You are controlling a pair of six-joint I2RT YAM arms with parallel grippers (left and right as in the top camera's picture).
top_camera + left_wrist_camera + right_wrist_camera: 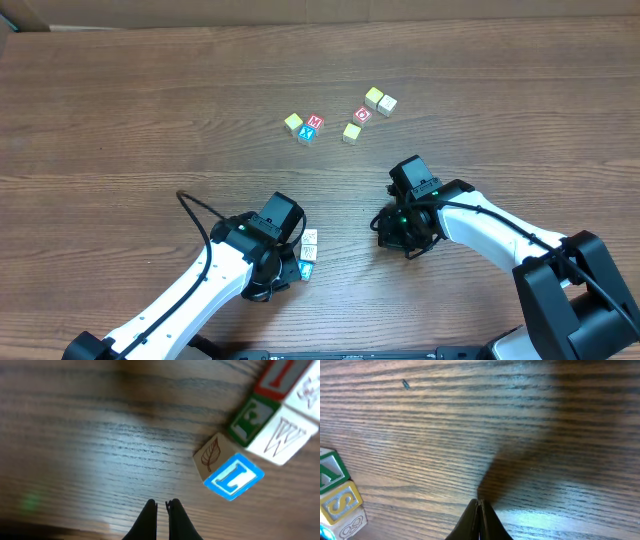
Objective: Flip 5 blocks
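Clenched and empty: left gripper point(161, 504), right gripper point(479, 504); seemingly between flips. Next: open left, take blue block point(233, 476) at two o'clock.

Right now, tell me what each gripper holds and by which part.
Nothing is held. The left gripper is shut and empty, apart from the blue-faced block; the right gripper is shut and empty over bare table.

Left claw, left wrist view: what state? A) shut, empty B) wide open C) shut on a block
A: the left claw has its fingers all but touching with nothing between them, and the blue block lies apart from the tips.
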